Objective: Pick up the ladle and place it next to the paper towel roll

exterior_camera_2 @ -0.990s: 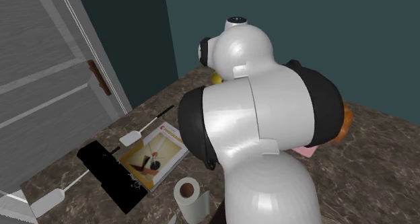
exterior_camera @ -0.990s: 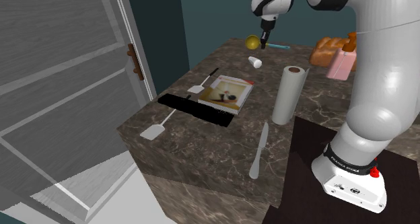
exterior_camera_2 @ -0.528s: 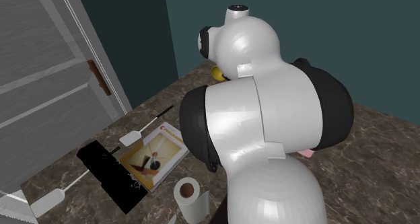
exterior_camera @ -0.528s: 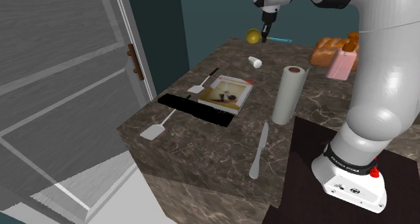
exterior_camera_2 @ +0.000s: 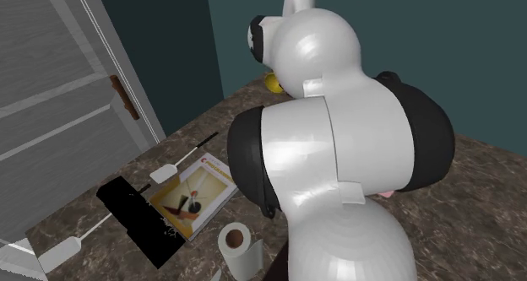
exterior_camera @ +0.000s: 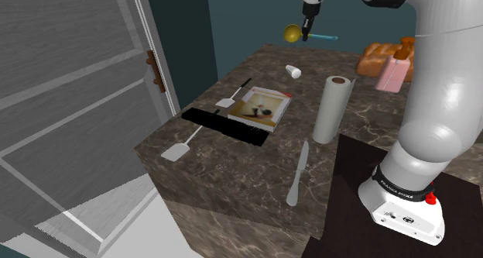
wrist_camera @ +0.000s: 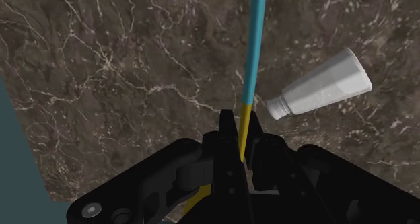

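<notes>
1. The ladle, in the shoulder view, is one piece with a yellow bowl and a blue handle. It hangs roughly level above the far edge of the marble countertop, seen against the teal wall. The black gripper pinches it from above, with the bowl to the view's left of the grip and the handle running off to the right. On the counter there are one upright paper towel roll well apart from the ladle, one white shaker on its side, two spatulas, one book, one grey knife, one loaf of bread and one pink bottle.

2. In the second exterior view, the white arm covers much of the counter. The ladle's yellow bowl peeks out beside it. This camera looks down into the hollow core of the paper towel roll. Both spatulas and the book lie nearby.

3. The wrist view adds the grip up close. The gripper has its fingers pressed onto the ladle's handle. The handle is yellow at the fingers and blue beyond them. The shaker lies just beside the handle's line on the countertop below.
</notes>
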